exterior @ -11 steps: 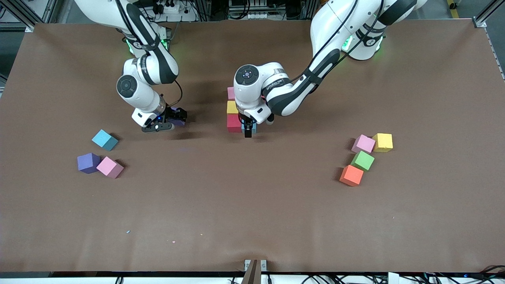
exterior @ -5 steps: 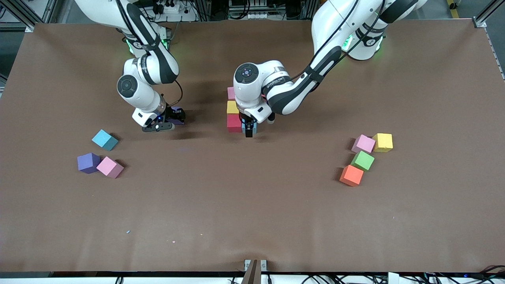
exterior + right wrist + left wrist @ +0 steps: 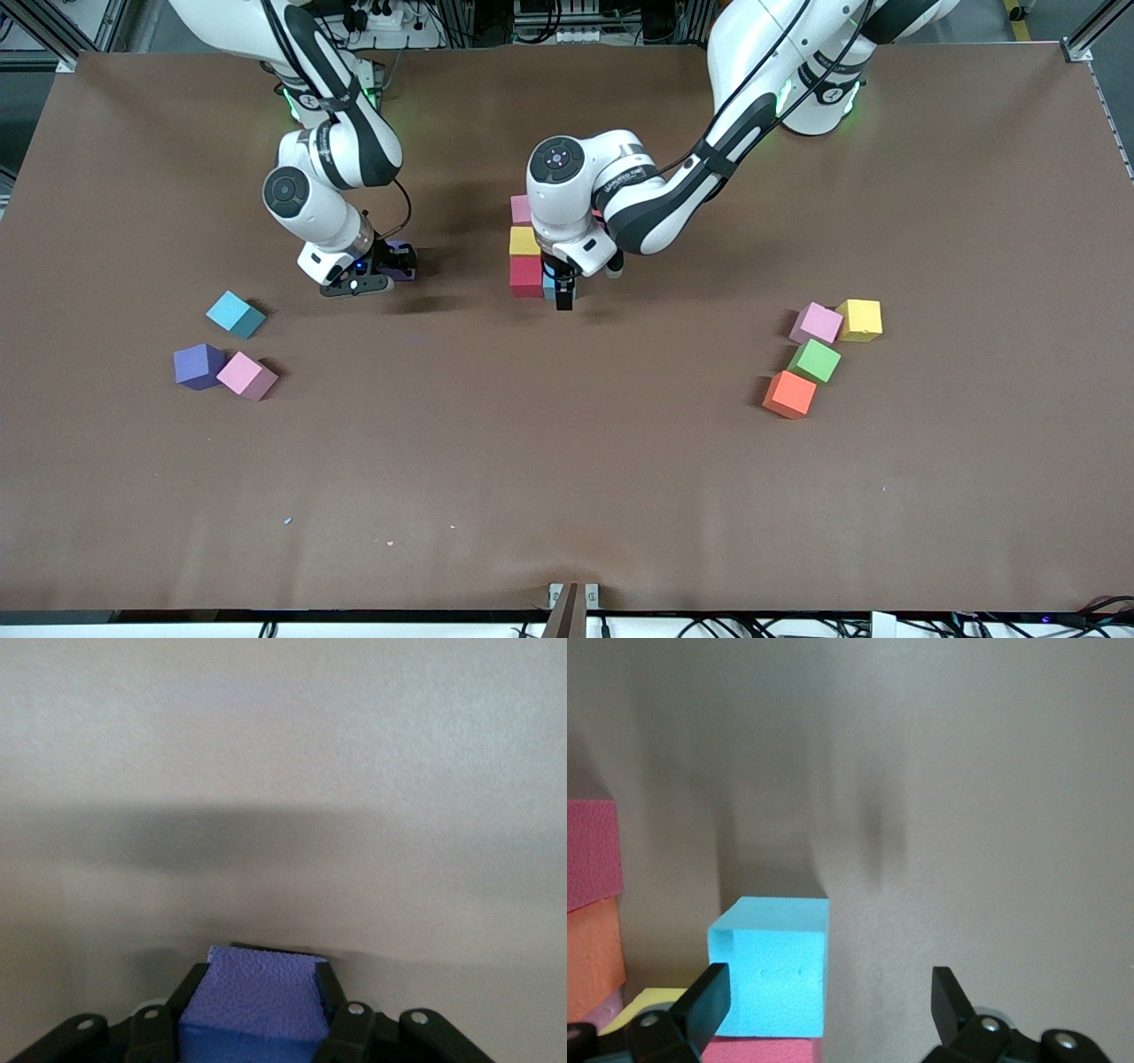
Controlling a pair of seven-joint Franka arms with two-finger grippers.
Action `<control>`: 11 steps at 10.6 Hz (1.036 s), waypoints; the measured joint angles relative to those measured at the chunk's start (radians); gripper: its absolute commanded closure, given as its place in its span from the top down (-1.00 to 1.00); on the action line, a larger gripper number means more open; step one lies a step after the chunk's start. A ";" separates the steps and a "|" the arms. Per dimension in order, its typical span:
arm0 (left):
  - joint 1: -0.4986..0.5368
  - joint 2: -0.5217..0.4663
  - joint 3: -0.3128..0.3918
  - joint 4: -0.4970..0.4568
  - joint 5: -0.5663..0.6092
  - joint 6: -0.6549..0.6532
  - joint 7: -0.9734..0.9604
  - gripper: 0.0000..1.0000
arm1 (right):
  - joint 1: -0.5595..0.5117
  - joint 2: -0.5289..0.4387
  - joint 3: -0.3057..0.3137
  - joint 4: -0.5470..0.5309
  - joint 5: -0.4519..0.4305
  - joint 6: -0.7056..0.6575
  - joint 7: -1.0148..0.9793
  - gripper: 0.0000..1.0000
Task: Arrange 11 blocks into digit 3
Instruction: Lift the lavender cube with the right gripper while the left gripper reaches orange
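Nearest the front camera, an orange block (image 3: 788, 394), a green block (image 3: 814, 361) and a purple block (image 3: 198, 366) are seen loose on the table (image 3: 567, 461). Farther up, a light blue block (image 3: 772, 967) is straddled by the left gripper (image 3: 562, 292), its fingers spread apart, just beside a red block (image 3: 525, 276). Another purple cube (image 3: 252, 1005) is clamped between the closed fingers of the right gripper (image 3: 390, 266). No writing can be read.

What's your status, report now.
Right gripper shut on purple block. Left gripper open over light blue block beside red block. Nothing in the way.
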 measured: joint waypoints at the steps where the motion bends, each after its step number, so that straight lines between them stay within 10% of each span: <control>1: 0.006 -0.009 -0.001 0.000 -0.001 -0.014 0.005 1.00 | 0.002 -0.007 0.001 0.020 0.000 -0.004 0.000 0.01; 11: 0.180 -0.087 -0.001 0.001 -0.025 -0.100 0.346 1.00 | 0.067 0.132 -0.038 0.535 -0.079 -0.302 0.000 0.02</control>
